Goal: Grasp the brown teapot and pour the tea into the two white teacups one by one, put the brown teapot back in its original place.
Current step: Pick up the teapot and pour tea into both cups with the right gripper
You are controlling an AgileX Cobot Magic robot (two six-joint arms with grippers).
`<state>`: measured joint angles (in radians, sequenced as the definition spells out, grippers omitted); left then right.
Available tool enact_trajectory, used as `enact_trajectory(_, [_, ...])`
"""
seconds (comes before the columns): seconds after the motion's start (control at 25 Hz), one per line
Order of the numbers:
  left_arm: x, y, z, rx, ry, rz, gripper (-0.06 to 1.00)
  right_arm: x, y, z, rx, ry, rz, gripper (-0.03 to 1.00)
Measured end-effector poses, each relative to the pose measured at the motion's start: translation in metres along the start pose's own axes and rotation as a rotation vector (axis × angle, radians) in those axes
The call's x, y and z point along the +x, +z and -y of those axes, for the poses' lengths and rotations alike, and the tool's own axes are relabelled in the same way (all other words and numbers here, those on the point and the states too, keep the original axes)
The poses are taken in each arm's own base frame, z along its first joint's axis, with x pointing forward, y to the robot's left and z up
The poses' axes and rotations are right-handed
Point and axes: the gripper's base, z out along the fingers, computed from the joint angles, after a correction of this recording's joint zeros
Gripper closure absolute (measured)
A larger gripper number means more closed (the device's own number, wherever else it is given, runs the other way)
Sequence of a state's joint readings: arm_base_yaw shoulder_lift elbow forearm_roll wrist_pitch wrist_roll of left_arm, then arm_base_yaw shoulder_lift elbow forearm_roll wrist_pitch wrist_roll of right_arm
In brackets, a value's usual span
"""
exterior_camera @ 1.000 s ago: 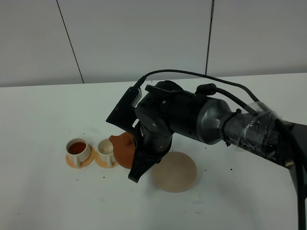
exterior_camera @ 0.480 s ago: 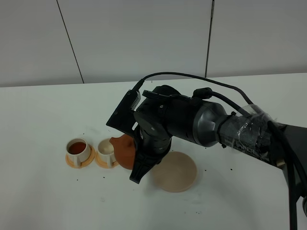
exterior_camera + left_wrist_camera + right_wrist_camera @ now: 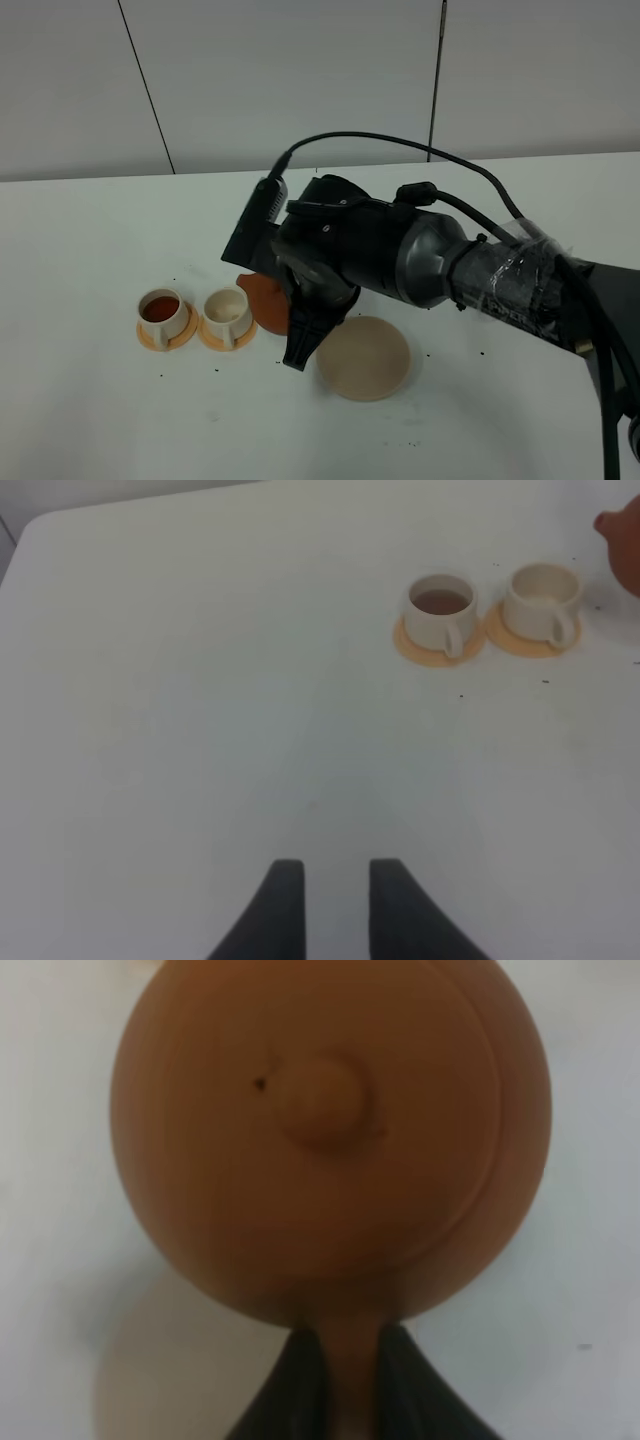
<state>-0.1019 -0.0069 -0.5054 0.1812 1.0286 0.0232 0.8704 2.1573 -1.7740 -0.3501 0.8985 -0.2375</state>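
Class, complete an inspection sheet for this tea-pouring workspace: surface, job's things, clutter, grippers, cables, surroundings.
Surface: white table.
Job's things: brown teapot upright, held by its handle; one teacup holds tea, other teacup looks pale inside; coaster bare.
Clutter: small dark specks.
Grippers: left gripper open, empty; right gripper shut on the teapot handle.
Cables: black cable loops high above the teapot.
Surroundings: pale panelled wall.

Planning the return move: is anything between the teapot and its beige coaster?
Nothing visible. The brown teapot, held by the right gripper, is just left of the beige coaster, whose top is bare. The two white teacups stand on the teapot's far side. The arm hides part of the gap.
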Motion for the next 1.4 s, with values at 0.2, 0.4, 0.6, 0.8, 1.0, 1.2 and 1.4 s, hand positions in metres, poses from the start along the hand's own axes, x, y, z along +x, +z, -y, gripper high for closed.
enact_trajectory(0.2, [0.0, 0.0, 0.0, 0.0, 0.0, 0.0, 0.71, -0.008, -0.007, -0.003, 0.063, -0.069, 0.011, 0.87])
enact_trajectory(0.4, [0.0, 0.0, 0.0, 0.0, 0.0, 0.0, 0.71, -0.008, -0.008, -0.006, 0.117, -0.138, -0.031, 0.87])
enact_trajectory(0.6, [0.0, 0.0, 0.0, 0.0, 0.0, 0.0, 0.71, -0.011, -0.005, -0.009, 0.173, -0.205, -0.054, 0.87])
enact_trajectory(0.8, [0.0, 0.0, 0.0, 0.0, 0.0, 0.0, 0.71, -0.017, -0.01, -0.016, 0.238, -0.277, -0.053, 0.87])
enact_trajectory(1.0, [0.0, 0.0, 0.0, 0.0, 0.0, 0.0, 0.71, -0.021, -0.013, -0.021, 0.267, -0.312, -0.045, 0.87])
enact_trajectory(1.2, [0.0, 0.0, 0.0, 0.0, 0.0, 0.0, 0.71, -0.022, -0.014, -0.019, 0.294, -0.331, -0.047, 0.87])
enact_trajectory(1.4, [0.0, 0.0, 0.0, 0.0, 0.0, 0.0, 0.71, -0.023, -0.011, -0.022, 0.316, -0.359, -0.06, 0.87])
